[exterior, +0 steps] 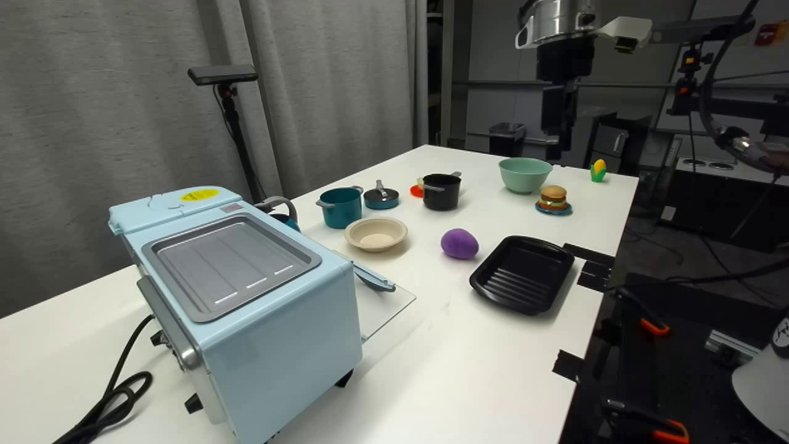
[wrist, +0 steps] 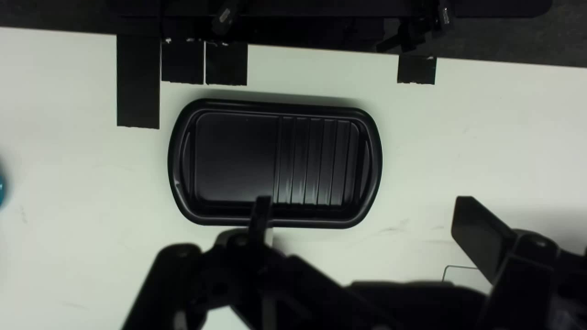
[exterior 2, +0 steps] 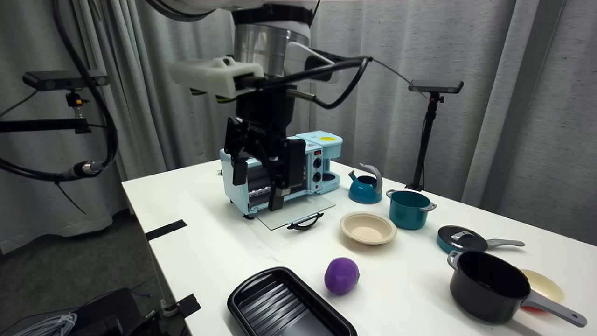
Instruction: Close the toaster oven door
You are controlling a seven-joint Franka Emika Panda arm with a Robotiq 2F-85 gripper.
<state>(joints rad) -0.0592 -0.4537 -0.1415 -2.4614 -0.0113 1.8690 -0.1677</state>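
Note:
The pale blue toaster oven (exterior: 290, 357) stands on the white table and also shows in an exterior view (exterior 2: 238, 186), partly behind the gripper. Its door (exterior 2: 298, 210) is a transparent glass panel, folded down and open in front of the oven, with a dark handle (exterior 2: 305, 222) at its outer edge. The door (exterior: 385, 308) also shows in an exterior view, and its corner shows in the wrist view (wrist: 463, 274). My gripper (exterior 2: 258, 189) is open and empty, high above the table and apart from the door. It also shows in an exterior view (exterior: 558, 145) and the wrist view (wrist: 362, 206).
A black ridged tray (wrist: 275, 160) lies near the table edge. A purple toy (exterior: 459, 243) and a beige bowl (exterior: 376, 235) sit near the door. A teal pot (exterior 2: 409, 210), kettle (exterior 2: 365, 190), black pot (exterior 2: 487, 289) and green bowl (exterior: 524, 176) stand farther along.

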